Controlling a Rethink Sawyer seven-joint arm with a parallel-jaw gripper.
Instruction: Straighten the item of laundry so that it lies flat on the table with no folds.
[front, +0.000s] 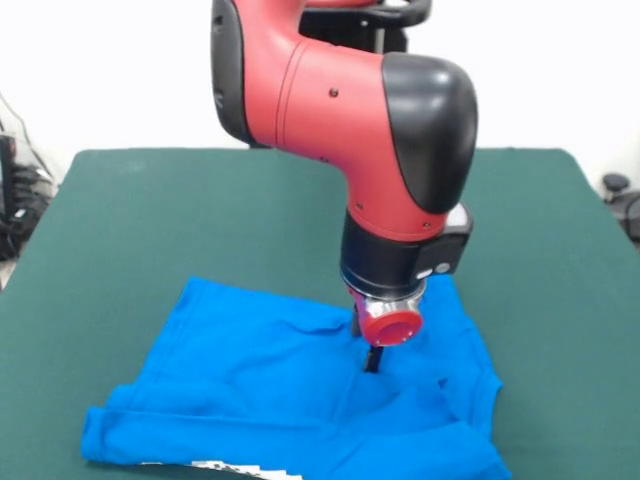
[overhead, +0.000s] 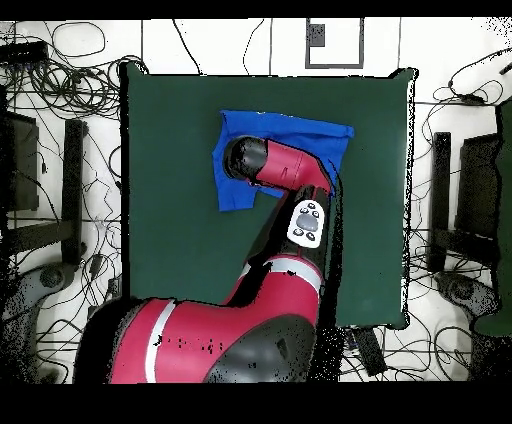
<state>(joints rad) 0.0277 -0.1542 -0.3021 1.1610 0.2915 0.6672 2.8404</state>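
Pincer (front: 372, 360) is pressed down into the middle of the blue T-shirt (front: 250, 390), and it is wide open, but we cannot tell whether it is pinching cloth, since only a dark tip shows under the red wrist. We see the shirt lying rumpled on the green table (front: 150, 220), toward its front edge. We judge it light, limp and apt to bunch and drag on the felt, so a hem or sleeve edge suits better than the centre. Its lower hem is cut off in the front view; overhead, the arm (overhead: 285, 175) covers much of it
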